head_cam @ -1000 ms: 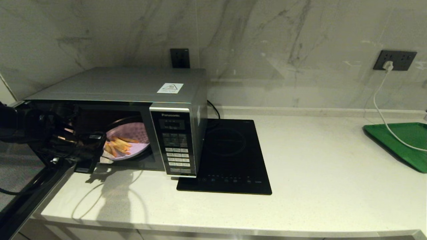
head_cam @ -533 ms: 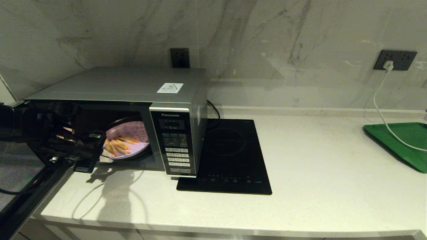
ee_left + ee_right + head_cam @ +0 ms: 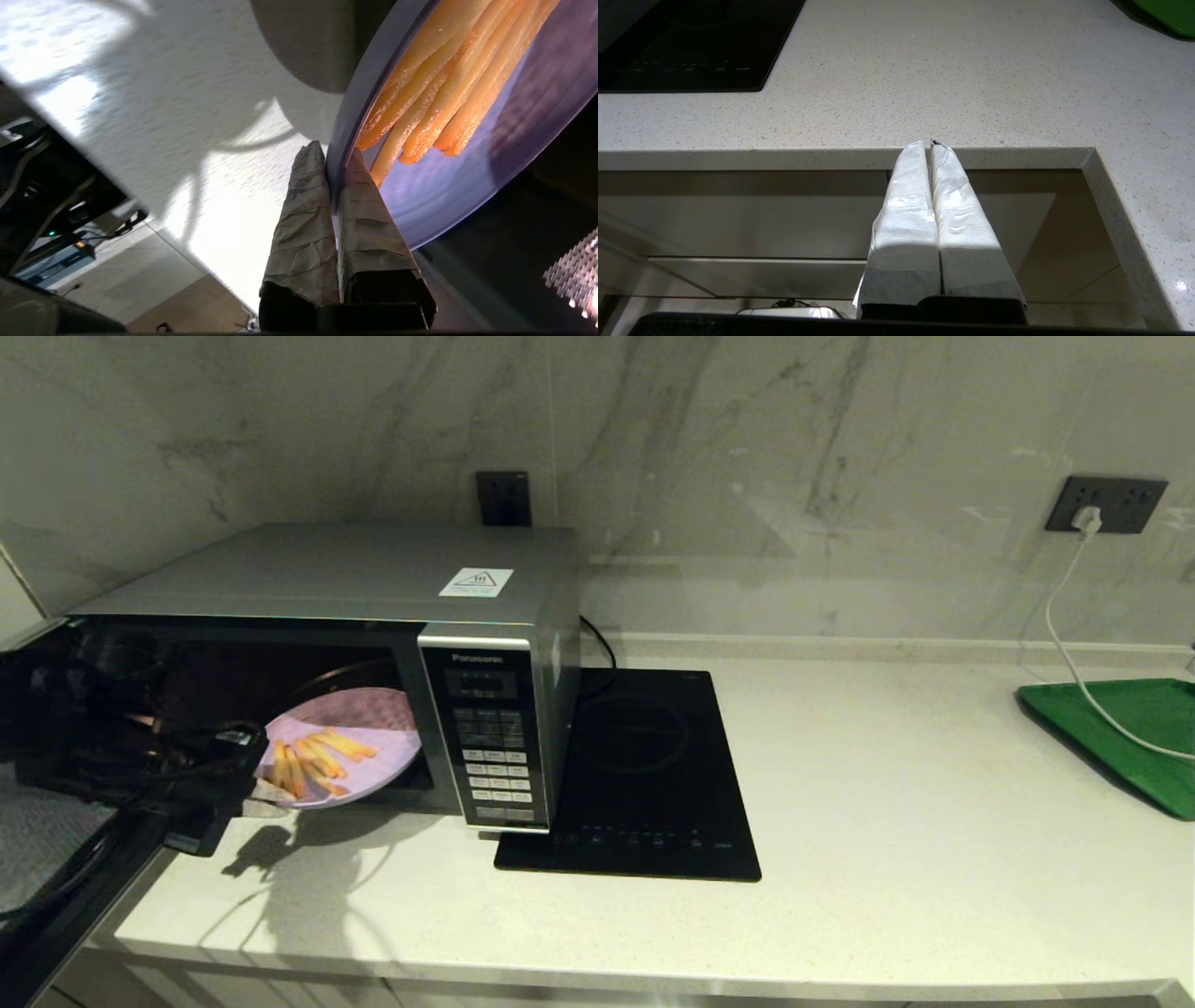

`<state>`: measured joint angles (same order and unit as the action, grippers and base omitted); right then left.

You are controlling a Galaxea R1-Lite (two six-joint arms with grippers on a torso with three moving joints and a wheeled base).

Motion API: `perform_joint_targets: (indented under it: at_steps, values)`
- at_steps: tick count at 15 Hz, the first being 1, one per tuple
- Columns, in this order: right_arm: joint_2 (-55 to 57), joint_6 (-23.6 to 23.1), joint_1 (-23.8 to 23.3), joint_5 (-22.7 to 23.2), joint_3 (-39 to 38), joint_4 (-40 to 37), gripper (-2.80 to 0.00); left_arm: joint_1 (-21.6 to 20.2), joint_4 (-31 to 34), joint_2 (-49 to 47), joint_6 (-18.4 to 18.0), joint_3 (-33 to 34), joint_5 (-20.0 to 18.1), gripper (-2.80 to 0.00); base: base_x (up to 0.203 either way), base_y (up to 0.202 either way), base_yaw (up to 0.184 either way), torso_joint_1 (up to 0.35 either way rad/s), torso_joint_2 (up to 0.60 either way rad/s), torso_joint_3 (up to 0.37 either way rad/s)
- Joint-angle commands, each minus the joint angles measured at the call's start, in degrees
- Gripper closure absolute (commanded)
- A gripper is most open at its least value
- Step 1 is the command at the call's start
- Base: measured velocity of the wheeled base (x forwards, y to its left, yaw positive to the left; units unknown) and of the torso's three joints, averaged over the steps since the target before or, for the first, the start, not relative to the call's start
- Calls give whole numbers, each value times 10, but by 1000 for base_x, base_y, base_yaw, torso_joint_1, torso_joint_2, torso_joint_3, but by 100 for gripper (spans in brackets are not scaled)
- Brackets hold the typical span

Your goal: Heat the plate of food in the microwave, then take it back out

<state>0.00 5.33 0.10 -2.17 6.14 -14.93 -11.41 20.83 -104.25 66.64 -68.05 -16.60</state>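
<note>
The lilac plate (image 3: 369, 756) with orange-yellow fries (image 3: 317, 758) sits half out of the open mouth of the silver Panasonic microwave (image 3: 373, 579). Its near edge hangs over the counter. My left gripper (image 3: 254, 791) is at the front left of the opening, shut on the plate's rim. In the left wrist view the two wrapped fingers pinch the rim of the plate (image 3: 467, 186) at my left gripper (image 3: 334, 151), with the fries (image 3: 448, 93) just beyond. My right gripper (image 3: 930, 143) is shut and empty, parked below the counter's front edge.
The microwave door (image 3: 47, 840) hangs open at the far left. A flat black induction hob (image 3: 644, 775) lies right of the microwave. At the far right is a green tray (image 3: 1130, 737), with a white cable (image 3: 1060, 644) running across it from a wall socket.
The plate has come outward and to the left from inside the cavity, held by my left gripper, and now lies flatter. The right arm has not moved.
</note>
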Motion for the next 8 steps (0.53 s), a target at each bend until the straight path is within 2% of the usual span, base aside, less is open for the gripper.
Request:
perform_joint_targets:
  at_steps: [1, 4, 8]
  values:
    - [0, 0, 0, 0, 0, -1, 0, -23, 1, 65, -12, 50, -13, 0, 0, 0, 0, 0, 0, 0]
    - [0, 0, 0, 0, 0, -1, 0, -51, 1, 120, -51, 129, -33, 0, 0, 0, 0, 0, 0, 0]
    - [0, 0, 1, 0, 0, -1, 0, -66, 2, 223, -109, 238, -43, 0, 0, 0, 0, 0, 0, 0]
